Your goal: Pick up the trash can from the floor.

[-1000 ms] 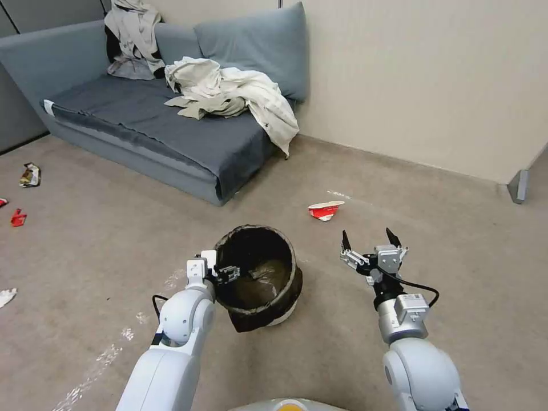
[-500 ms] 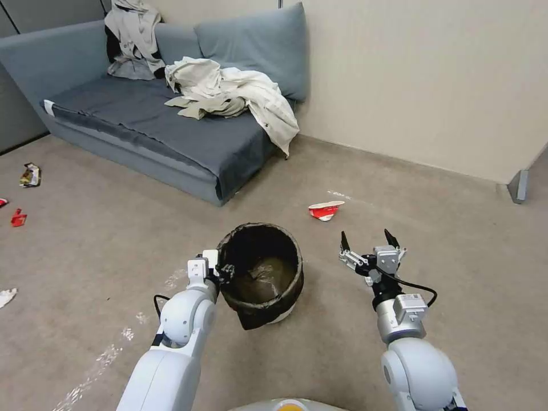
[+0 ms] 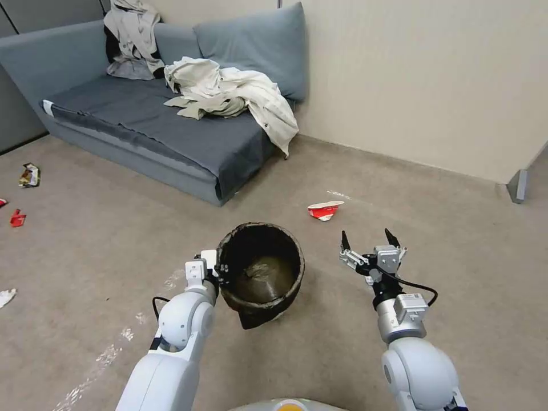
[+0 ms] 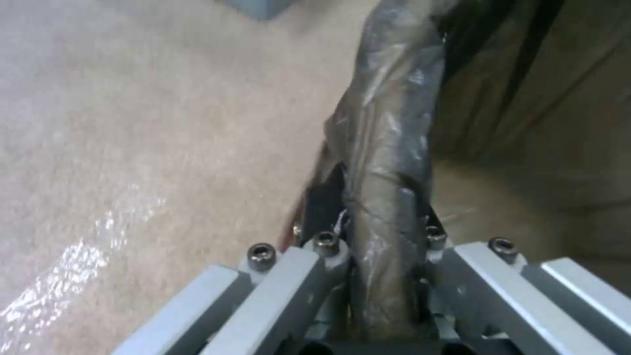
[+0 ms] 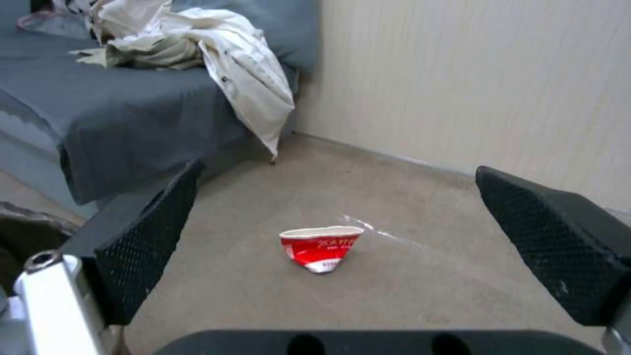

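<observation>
So the trash can sits low in the middle of the head view, above the floor or maybe just brushing it; I honestly can't tell if the bottom has cleared the carpet. The left claw is at the can's 9 o'clock, clenched on the rim, one finger inside and one outside, with the folded-over bag pinched between them (the left wrist view shows that crinkly plastic right in the jaws).

My guess is it's light and fairly stiff, being an empty plastic bucket, but the bag is slick, so a rim pinch could slide on the plastic. The rim wall is really the only place to grab it one-handed.

It's about upright: the long axis runs bottom to mouth, and the mouth faces up.

The right claw hangs at the can's 3 o'clock, well apart, fingers spread and holding nothing. A crushed red cup lies at about 1 o'clock.
</observation>
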Robot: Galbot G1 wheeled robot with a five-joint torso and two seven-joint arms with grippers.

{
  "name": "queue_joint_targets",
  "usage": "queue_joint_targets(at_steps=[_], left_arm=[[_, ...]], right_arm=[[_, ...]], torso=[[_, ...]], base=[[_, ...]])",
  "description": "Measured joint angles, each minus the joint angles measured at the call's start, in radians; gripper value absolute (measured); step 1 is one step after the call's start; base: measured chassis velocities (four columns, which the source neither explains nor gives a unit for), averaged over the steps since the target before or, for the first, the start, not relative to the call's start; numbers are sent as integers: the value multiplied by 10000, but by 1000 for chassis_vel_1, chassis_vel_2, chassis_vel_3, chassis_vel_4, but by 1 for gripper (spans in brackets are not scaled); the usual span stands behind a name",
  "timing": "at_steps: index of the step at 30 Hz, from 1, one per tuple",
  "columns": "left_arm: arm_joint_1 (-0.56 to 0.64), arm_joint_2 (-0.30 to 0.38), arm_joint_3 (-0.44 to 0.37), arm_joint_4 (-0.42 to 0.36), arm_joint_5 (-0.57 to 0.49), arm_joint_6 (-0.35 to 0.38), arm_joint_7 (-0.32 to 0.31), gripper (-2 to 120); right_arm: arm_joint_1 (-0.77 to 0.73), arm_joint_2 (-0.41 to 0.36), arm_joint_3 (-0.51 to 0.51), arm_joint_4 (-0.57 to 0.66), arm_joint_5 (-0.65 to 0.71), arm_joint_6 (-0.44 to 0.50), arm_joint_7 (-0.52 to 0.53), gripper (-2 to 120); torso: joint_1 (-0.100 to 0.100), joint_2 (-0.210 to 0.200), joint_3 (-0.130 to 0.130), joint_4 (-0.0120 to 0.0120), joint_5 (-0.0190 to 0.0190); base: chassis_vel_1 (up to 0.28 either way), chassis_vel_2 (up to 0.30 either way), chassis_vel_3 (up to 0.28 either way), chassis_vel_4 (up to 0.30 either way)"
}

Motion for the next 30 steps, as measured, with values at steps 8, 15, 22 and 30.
queue_joint_targets(at_steps=[8, 15, 22, 30], left_arm=[[422, 291, -142, -1248, -769, -465, -42, 2], [864, 449, -247, -2151, -957, -1240, 521, 2], [1257, 517, -362, -3126, -921, -1328, 627, 2], [1402, 511, -356, -3534, -849, -1424, 663, 2]], right_arm=[[18, -2, 37, 66, 46, 0, 14, 100], [25, -11, 85, 83, 96, -14, 17, 100], [5, -10, 178, 110, 151, -15, 17, 100], [-33, 8, 223, 165, 176, -10, 17, 100]], torso=[[0, 0, 0, -1, 2], [1, 0, 0, -1, 1], [0, 0, 0, 0, 1], [0, 0, 0, -1, 1]], base=[[0, 0, 0, 0], [0, 0, 0, 0], [0, 0, 0, 0], [0, 0, 0, 0]])
